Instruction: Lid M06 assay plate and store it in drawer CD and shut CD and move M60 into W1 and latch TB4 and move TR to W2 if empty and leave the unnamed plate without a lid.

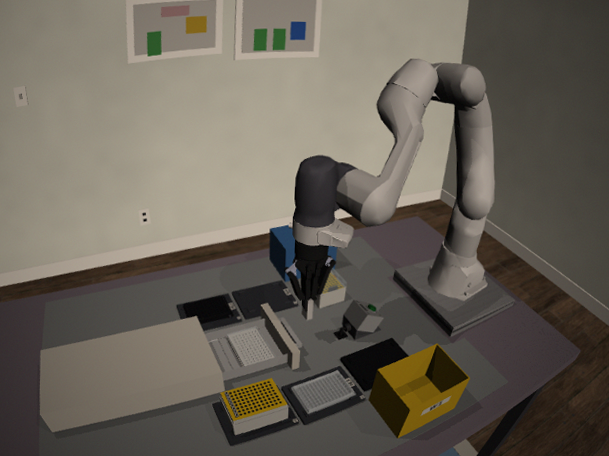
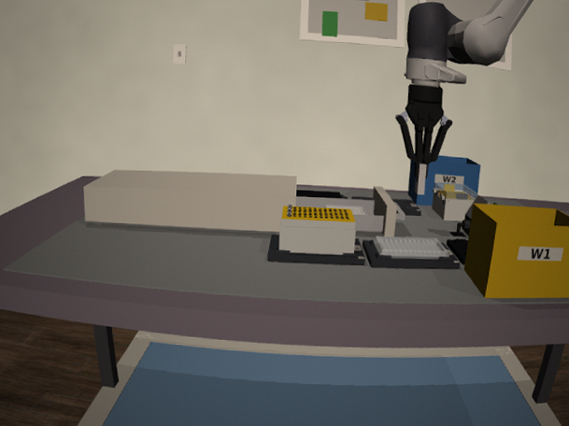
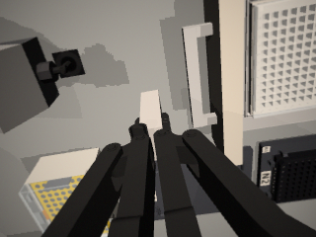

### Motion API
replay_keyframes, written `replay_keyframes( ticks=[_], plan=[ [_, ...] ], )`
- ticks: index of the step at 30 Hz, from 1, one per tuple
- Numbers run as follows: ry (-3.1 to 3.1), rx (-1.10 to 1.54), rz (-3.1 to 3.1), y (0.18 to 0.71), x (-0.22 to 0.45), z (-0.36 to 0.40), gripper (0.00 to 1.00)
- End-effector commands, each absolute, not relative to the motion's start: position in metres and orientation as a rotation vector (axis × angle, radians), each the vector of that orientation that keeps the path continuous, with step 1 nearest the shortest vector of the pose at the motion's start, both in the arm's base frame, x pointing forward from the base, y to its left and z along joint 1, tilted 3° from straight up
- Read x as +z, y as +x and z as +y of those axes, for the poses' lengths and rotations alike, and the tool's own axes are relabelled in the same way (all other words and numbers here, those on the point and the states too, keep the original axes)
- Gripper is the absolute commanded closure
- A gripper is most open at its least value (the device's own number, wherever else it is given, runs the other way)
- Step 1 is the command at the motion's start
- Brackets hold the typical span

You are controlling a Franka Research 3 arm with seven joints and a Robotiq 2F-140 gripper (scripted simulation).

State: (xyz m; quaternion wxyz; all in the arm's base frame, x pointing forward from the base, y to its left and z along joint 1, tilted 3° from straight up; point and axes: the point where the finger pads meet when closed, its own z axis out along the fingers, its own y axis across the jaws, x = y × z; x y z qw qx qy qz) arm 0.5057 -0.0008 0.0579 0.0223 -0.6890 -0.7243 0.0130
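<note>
My gripper (image 1: 308,312) is shut and empty. It points down, a little above the bench mat, just in front of the open drawer's front panel (image 1: 280,335) and its handle (image 3: 197,74). It also shows in the side view (image 2: 421,178) and the wrist view (image 3: 150,106). The white plate (image 1: 249,346) lies flat in the open drawer of the cooler CD (image 1: 128,372). The clear plate (image 1: 323,390) sits in its front nest beside the yellow bin W1 (image 1: 418,388). The tip box TB4 (image 1: 330,288) stands just right of my gripper, before the blue bin W2 (image 2: 445,179). The green key DONE (image 1: 372,306) tops a grey block.
The tip rack TR (image 1: 253,403), with a yellow perforated top, sits in the front left nest. An empty black nest and one holding a black plate lie behind the drawer (image 1: 209,307) (image 1: 263,297), and another empty one left of W1 (image 1: 372,360). The arm's base plate (image 1: 452,297) is at the right.
</note>
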Motion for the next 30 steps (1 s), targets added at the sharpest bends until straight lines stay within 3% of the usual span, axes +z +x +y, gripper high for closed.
replay_keyframes(
  ticks=[1, 30],
  plan=[
    [-2.149, 0.037, -2.234, 0.506, 0.052, 0.000, 1.00],
    [-2.149, 0.037, -2.234, 0.504, 0.019, 0.000, 1.00]
  ],
)
